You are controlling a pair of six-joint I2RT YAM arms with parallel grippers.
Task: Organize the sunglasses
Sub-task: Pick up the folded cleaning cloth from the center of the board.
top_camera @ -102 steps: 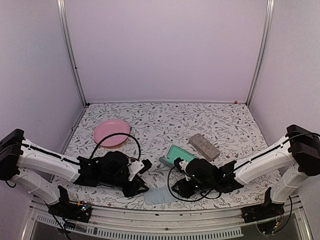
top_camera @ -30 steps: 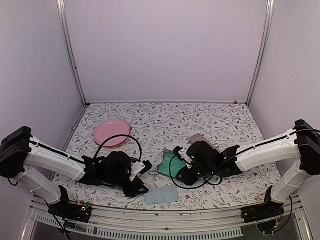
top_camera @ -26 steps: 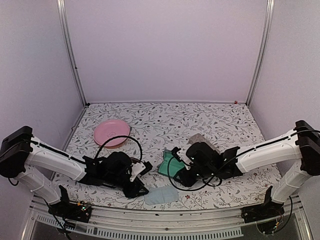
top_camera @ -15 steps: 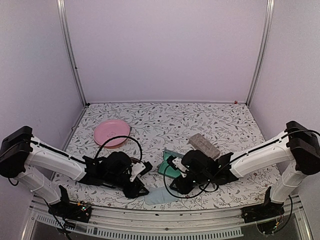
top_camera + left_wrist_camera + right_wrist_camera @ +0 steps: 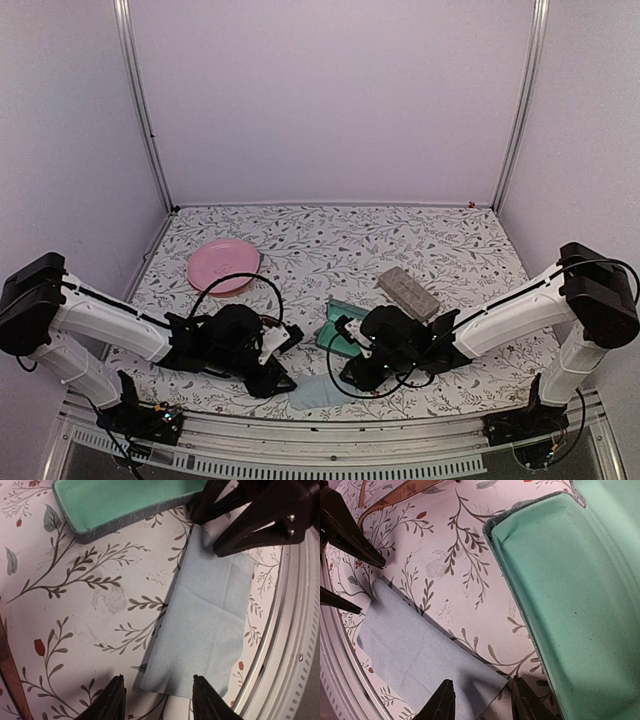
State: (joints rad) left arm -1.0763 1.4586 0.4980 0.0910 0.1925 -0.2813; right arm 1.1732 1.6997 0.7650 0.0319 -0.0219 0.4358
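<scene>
A pale blue cloth lies flat by the table's near edge, and both grippers are low over it from opposite sides. My left gripper is open, its fingertips astride one short edge of the cloth. My right gripper is open too, with a corner of the cloth between its fingertips. A brown part of the dark-framed sunglasses shows beyond the cloth, and as a brown strip at the left wrist view's edge. From above, the cloth sits between the left gripper and the right gripper. The pink-framed pair is out of view.
An open case with green lining lies just behind the cloth, close to the right gripper. A closed grey-brown case sits farther right. A pink plate is at the back left. The metal rail borders the near edge.
My right gripper has moved from over the green case toward the near edge and down onto the cloth's corner. The left arm has hardly moved; its jaws have widened slightly.
</scene>
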